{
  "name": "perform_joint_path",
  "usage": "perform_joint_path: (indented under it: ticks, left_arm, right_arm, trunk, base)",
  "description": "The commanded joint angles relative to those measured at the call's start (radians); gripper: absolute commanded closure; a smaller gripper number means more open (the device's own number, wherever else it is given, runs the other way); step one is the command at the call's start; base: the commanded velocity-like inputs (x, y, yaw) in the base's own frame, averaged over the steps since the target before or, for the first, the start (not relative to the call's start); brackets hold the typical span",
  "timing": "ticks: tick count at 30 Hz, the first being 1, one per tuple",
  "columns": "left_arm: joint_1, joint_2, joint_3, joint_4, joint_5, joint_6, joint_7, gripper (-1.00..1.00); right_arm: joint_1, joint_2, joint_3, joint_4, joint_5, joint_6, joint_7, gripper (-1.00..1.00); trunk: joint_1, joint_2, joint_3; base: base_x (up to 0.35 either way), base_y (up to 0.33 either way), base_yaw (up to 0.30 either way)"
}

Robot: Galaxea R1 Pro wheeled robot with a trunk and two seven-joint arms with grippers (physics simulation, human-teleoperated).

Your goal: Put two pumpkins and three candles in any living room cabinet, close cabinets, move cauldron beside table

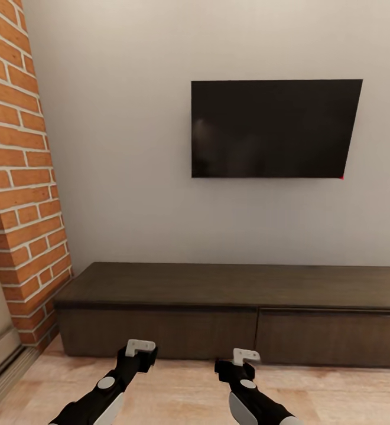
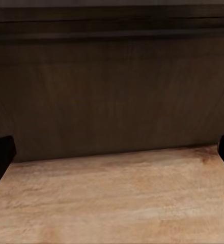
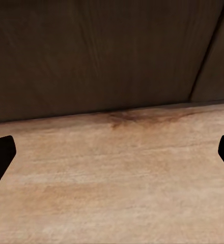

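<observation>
The cabinet (image 1: 236, 286) is a long, low, dark brown unit against the wall, its two wide fronts shut and its flat top bare. My left gripper (image 1: 140, 348) hovers just above the floor before the left front (image 2: 112, 91), open, with nothing between its fingers (image 2: 0, 157). My right gripper (image 1: 245, 357) is also open and empty, low in front of the cabinet (image 3: 91, 56) near the seam between the two fronts. The pumpkins, candles and cauldron are out of view.
A black television (image 1: 275, 128) hangs on the pale wall above the cabinet. A red brick column (image 1: 23, 177) stands at the cabinet's left end. Light wooden floor (image 1: 183, 389) runs between me and the cabinet.
</observation>
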Motion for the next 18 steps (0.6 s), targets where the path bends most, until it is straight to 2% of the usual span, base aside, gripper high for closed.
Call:
perform_joint_path:
  ticks: [1,6,11,16,18]
  left_arm:
    - [-0.001,0.001,-0.009,-0.001,0.006,-0.004,0.007,-1.0]
    - [-0.001,0.003,-0.008,-0.003,0.007,-0.004,0.003,-1.0]
    - [-0.001,0.005,-0.006,-0.011,0.017,-0.003,-0.016,-1.0]
    - [0.005,0.008,-0.005,-0.062,0.054,0.005,-0.03,-1.0]
    - [0.04,0.021,-0.004,-0.13,0.09,0.037,-0.038,-1.0]
  right_arm:
    - [-0.001,0.0,0.008,0.0,-0.011,-0.006,-0.005,-1.0]
    - [-0.001,0.0,0.007,0.0,-0.012,-0.007,-0.005,-1.0]
    - [-0.001,0.001,0.008,-0.001,-0.013,-0.008,-0.005,-1.0]
    - [-0.001,0.001,0.007,-0.002,-0.013,-0.01,-0.005,-1.0]
    - [-0.001,0.001,0.007,-0.002,-0.012,-0.01,-0.005,-1.0]
  trunk:
    - [0.0,0.0,-0.001]
    - [0.0,0.0,-0.001]
    - [0.0,0.0,-0.001]
    - [0.0,0.0,-0.001]
    - [0.0,0.0,-0.001]
  base:
    - [0.318,0.008,0.0]
    - [0.223,0.004,0.0]
    - [0.058,0.001,0.0]
    - [0.013,0.0,0.0]
    - [0.005,0.0,0.0]
